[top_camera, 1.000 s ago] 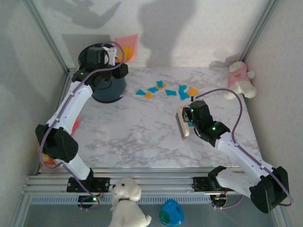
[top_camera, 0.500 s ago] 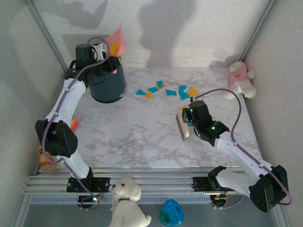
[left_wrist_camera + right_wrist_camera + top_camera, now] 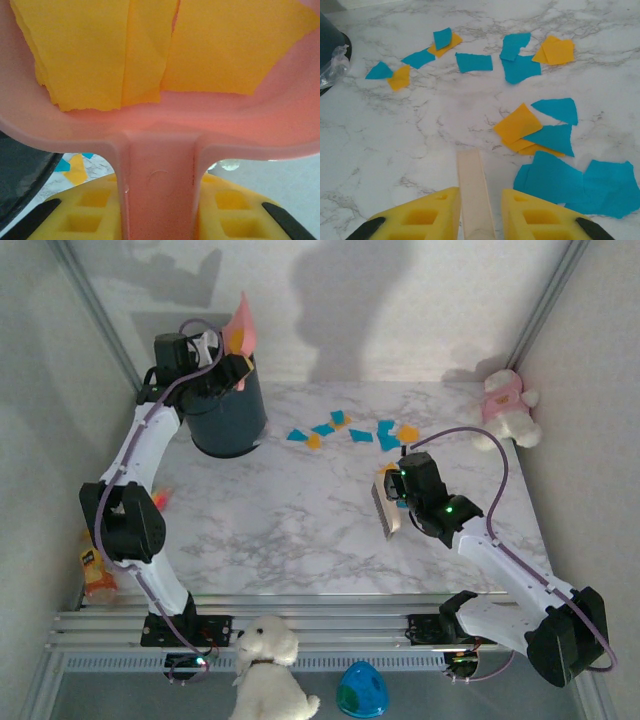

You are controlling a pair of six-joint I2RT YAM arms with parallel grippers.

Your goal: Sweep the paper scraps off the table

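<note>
L pincer clamped tight on pink dustpan handle. Pan tipped up over dark bin at far-left corner of table. R pincer shut on brush handle, well above table, scraps just ahead of it.

Progress: partway, by my read. One load of orange pieces sits in pan, not yet dropped. Left to do: many blue + orange scraps lie loose on marble, far-centre to right.

Bin contents: can't tell.
</note>
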